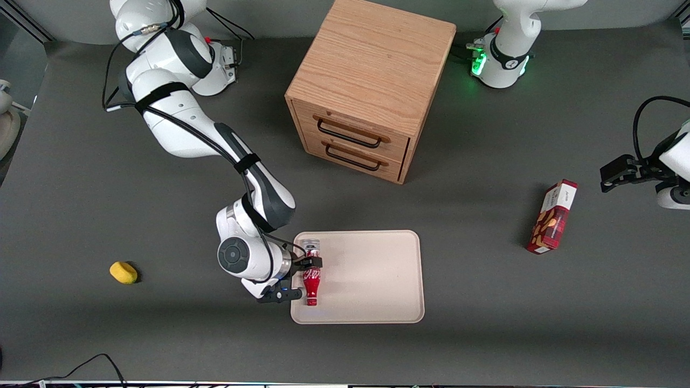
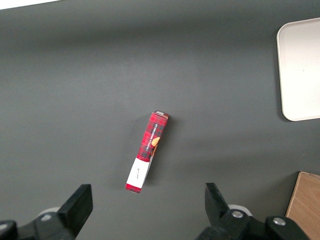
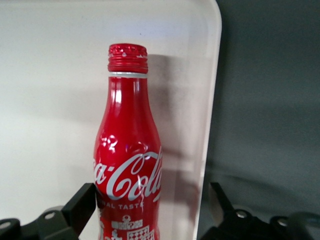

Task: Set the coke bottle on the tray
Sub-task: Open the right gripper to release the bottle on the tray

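**Operator:** Where do I stand with the bottle?

**Spotter:** Reading the front view from its left: a yellow sponge [image 1: 123,272] lies on the surface toward your working arm's end, well apart from everything. Next comes your gripper [image 1: 308,278], at the tray's edge nearest that end. The coke bottle [image 1: 311,272] lies between its jaws, over the tray [image 1: 372,280] just inside that rim.

**Operator:** Am I gripping it?

**Spotter:** You look open around it. In the wrist view one finger [image 3: 82,205] touches the bottle's side; the other sits apart from it, past the rim. So I judge that you have no hold on it.

**Operator:** How does it lie?

**Spotter:** Its long axis runs parallel to that short rim, cap [image 3: 128,58] toward the front camera, silver base toward the wooden cabinet [image 1: 366,91]. It rests on the tray.

**Operator:** And farther along?

**Spotter:** Only the snack box [image 1: 553,217], toward the parked arm's end, well clear of you.
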Robot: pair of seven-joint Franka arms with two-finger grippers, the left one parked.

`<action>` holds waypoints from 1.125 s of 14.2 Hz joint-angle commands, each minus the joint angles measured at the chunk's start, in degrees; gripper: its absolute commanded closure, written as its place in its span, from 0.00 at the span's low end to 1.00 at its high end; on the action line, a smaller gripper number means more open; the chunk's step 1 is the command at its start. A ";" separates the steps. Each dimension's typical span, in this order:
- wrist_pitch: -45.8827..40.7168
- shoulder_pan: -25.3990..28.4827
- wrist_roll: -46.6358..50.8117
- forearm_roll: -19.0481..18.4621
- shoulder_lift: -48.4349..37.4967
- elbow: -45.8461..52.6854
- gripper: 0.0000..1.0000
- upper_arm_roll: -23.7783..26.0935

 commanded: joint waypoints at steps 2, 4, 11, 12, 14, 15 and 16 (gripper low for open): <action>0.48 0.54 0.31 0.67 0.18 0.59 0.00 -0.52; 0.48 0.54 0.31 0.76 -0.17 0.68 0.00 -0.52; 0.48 0.63 0.40 0.93 -0.35 0.59 0.00 -0.52; 0.48 0.63 0.40 0.93 -0.35 0.59 0.00 -0.52; 0.48 0.63 0.40 1.11 -0.61 0.59 0.00 -0.52; 0.40 0.63 0.48 1.20 -0.96 0.59 0.00 -0.43; 0.13 0.63 0.49 1.11 -1.66 0.59 0.00 -0.43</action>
